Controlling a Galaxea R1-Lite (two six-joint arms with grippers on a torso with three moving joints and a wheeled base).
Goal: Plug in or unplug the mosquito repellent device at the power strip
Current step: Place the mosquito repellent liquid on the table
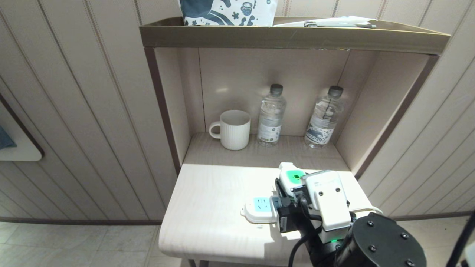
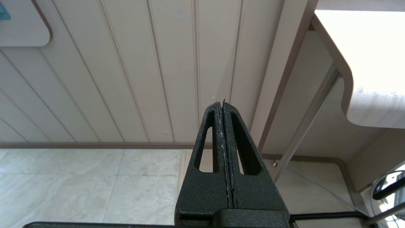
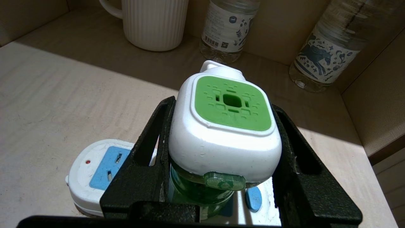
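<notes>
My right gripper (image 1: 287,187) is shut on the mosquito repellent device (image 1: 293,177), one black finger on each side of its white head. Its green face (image 3: 232,103) points up. The green liquid bottle (image 3: 190,190) hangs below the head, directly over the power strip (image 1: 259,209). The strip lies flat on the table with one light-blue socket (image 3: 109,167) free at its left end. The device's pins are hidden, so I cannot tell whether they sit in a socket. My left gripper (image 2: 222,103) is shut and empty, parked low beside the table.
A white ribbed mug (image 1: 234,129) and two clear water bottles (image 1: 271,115) (image 1: 323,118) stand at the back of the alcove, behind the device. A shelf (image 1: 293,35) overhangs them. The table's rounded front edge (image 1: 207,248) is near the strip, and the strip carries a blue oval button (image 3: 253,199).
</notes>
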